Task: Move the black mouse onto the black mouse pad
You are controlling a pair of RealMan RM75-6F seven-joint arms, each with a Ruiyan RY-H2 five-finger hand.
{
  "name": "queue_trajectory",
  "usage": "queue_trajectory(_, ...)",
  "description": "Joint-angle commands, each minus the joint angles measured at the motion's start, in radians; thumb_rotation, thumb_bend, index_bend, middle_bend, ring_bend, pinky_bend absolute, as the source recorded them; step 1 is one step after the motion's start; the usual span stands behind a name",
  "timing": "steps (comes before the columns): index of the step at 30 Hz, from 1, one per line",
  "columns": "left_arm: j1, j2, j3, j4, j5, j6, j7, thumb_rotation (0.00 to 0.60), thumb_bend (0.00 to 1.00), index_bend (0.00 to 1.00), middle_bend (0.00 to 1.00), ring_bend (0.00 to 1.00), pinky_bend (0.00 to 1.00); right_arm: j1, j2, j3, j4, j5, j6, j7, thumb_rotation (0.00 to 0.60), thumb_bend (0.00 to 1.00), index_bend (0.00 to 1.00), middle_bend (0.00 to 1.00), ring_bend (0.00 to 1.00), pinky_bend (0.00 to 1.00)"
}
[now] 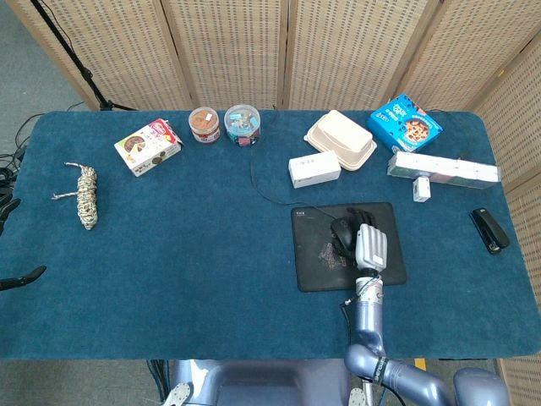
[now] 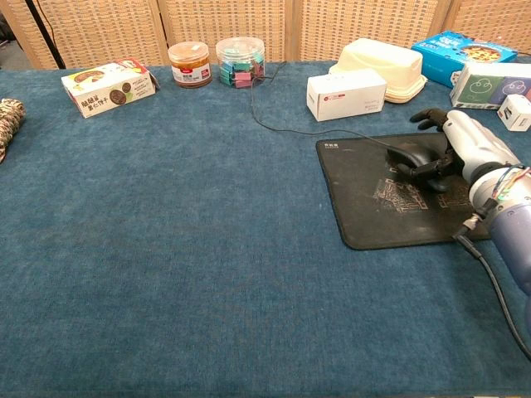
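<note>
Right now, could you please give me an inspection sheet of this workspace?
Surface: table covered in blue cloth.
Job's things: black mouse lies on the black mouse pad.
Clutter: snack box, two jars, white box, clamshell container, cookie box, stapler, rope toy.
Hands: right hand beside the mouse, fingers against it; left hand at the table's left edge, holding nothing.
Cables: mouse cord runs back toward the jars.
Surroundings: wicker screens behind.
</note>
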Motion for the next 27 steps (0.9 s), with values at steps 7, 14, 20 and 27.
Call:
queue_trajectory(7,0.004,-0.002,0.003,-0.003,0.008,0.006,0.01,0.6,0.15,0.0,0.0,0.0,0.0,-0.046,0.1,-0.019,-0.227,-0.071,0.078,-0.039,0.6,0.44,0.0,0.0,0.0,0.0)
queue_trajectory(14,0.003,-0.007,0.007,-0.012,0.013,0.005,0.035,0.6,0.15,0.0,0.0,0.0,0.0,-0.098,0.218,-0.039,-0.475,-0.123,0.153,-0.106,0.6,0.43,0.0,0.0,0.0,0.0)
queue_trajectory(20,0.005,-0.013,0.012,-0.019,0.023,0.009,0.058,0.6,0.14,0.0,0.0,0.0,0.0,-0.137,0.321,-0.081,-0.584,-0.19,0.172,-0.103,0.6,0.39,0.0,0.0,0.0,0.0)
queue_trajectory(27,0.019,-0.029,0.03,-0.031,0.04,0.024,0.122,0.6,0.14,0.0,0.0,0.0,0.0,-0.212,0.517,-0.201,-0.594,-0.326,0.164,-0.014,0.6,0.0,0.0,0.0,0.0,0.0)
